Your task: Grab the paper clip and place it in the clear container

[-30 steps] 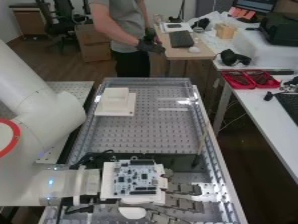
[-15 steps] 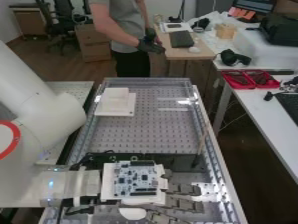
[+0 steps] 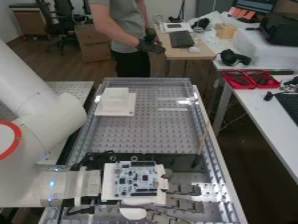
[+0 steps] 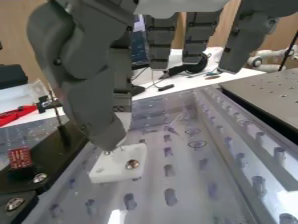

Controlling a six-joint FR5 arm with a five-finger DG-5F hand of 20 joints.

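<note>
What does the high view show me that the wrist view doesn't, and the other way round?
High view: the circuit board on the back of the hand, and the two-tier white block toward the far end of the perforated metal.

Wrist view: a small white piece with a screw head, below the hand, and a small red part.

Both: the hand, the slim rod and perforated metal.

dark grey hand [image 3: 189, 189], white arm [image 3: 50, 112] with red ring [image 3: 16, 140], hole-patterned grey panel [image 3: 146, 127], red trays [image 3: 238, 85]
</note>
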